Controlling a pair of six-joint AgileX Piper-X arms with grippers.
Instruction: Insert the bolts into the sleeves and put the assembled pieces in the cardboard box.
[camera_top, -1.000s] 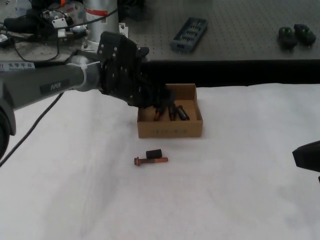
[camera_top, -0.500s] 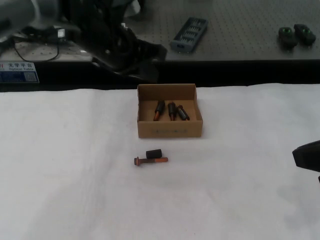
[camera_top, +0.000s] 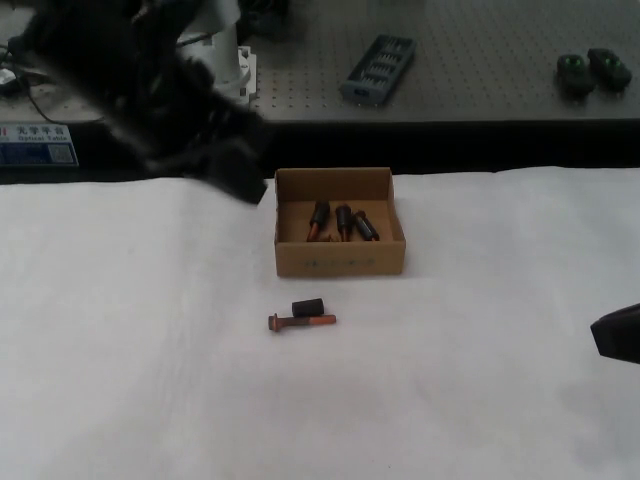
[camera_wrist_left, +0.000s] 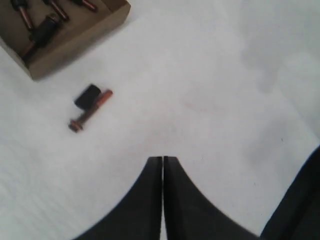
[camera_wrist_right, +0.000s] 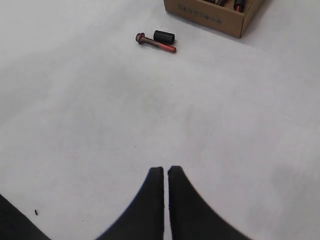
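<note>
A loose copper bolt (camera_top: 300, 321) lies on the white cloth in front of the cardboard box (camera_top: 340, 264), with a black sleeve (camera_top: 308, 306) touching it on the box side. Four assembled pieces (camera_top: 340, 222) rest inside the box. My left arm (camera_top: 165, 105) is a blur above the bench, left of the box. The left gripper (camera_wrist_left: 163, 160) is shut and empty, well away from the bolt (camera_wrist_left: 90, 111) and sleeve (camera_wrist_left: 87, 96). My right gripper (camera_wrist_right: 166, 170) is also shut and empty, far from the bolt (camera_wrist_right: 156, 43) and sleeve (camera_wrist_right: 164, 36).
The right arm (camera_top: 618, 335) shows at the right edge of the cloth. Behind the cloth is a perforated bench with a blue-grey tray (camera_top: 378, 66), two dark parts (camera_top: 594, 70) and cables (camera_top: 60, 60). Bare cloth surrounds the bolt.
The left arm has lifted out of the box, swung back and now sweeps down to the left of it. Four assembled pieces now show in the box. The right arm has barely shifted.
</note>
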